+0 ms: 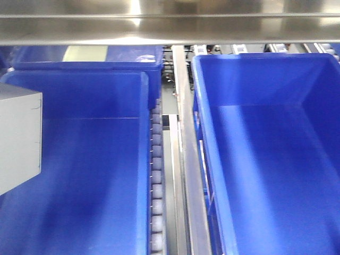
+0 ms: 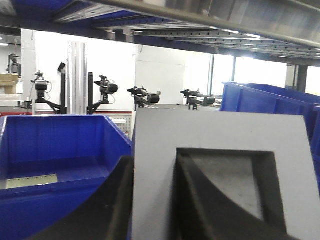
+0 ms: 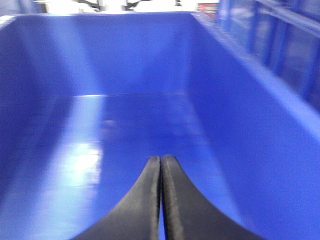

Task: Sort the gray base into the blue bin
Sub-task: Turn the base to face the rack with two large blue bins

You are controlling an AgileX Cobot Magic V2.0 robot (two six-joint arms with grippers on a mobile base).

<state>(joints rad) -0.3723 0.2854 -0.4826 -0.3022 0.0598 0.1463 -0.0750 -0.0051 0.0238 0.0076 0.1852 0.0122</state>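
Observation:
The gray base point(image 1: 18, 138) shows at the left edge of the front view, held above the large blue bin point(image 1: 95, 159). In the left wrist view my left gripper point(image 2: 154, 160) is shut on the gray base point(image 2: 220, 130). One black finger is outside its left wall and the other is inside its square recess. My right gripper point(image 3: 161, 159) is shut and empty, facing into a deep blue bin point(image 3: 125, 75). Neither gripper itself shows in the front view.
A second large blue bin point(image 1: 265, 159) stands at the right. A roller track point(image 1: 155, 175) and a metal rail point(image 1: 186, 159) run between the bins. A blue crate with a pale sheet point(image 2: 30, 181) is behind point(image 1: 85, 56). A steel shelf point(image 1: 170, 21) hangs overhead.

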